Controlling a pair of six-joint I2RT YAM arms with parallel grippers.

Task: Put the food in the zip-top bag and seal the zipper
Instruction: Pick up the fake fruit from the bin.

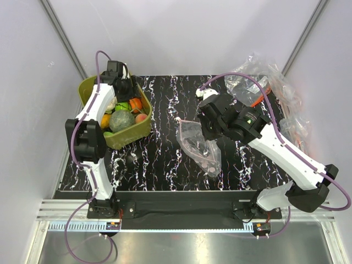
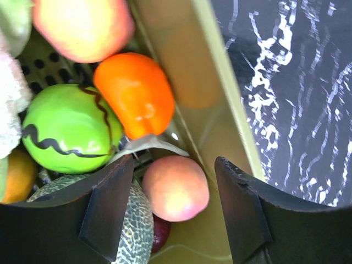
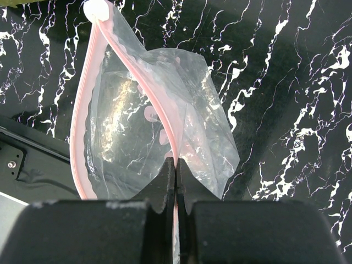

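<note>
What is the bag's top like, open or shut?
Open: the bag has its pink zipper strips bowed apart, and the right end effector pinches one strip.

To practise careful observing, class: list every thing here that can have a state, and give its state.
Bag: mouth open, edge pinched.
Zipper: unsealed, strips apart.
Tub: upright, loaded.
Food: in the tub, not bagged.
Left fingers: open over the food.
Right fingers: shut on the bag.
</note>
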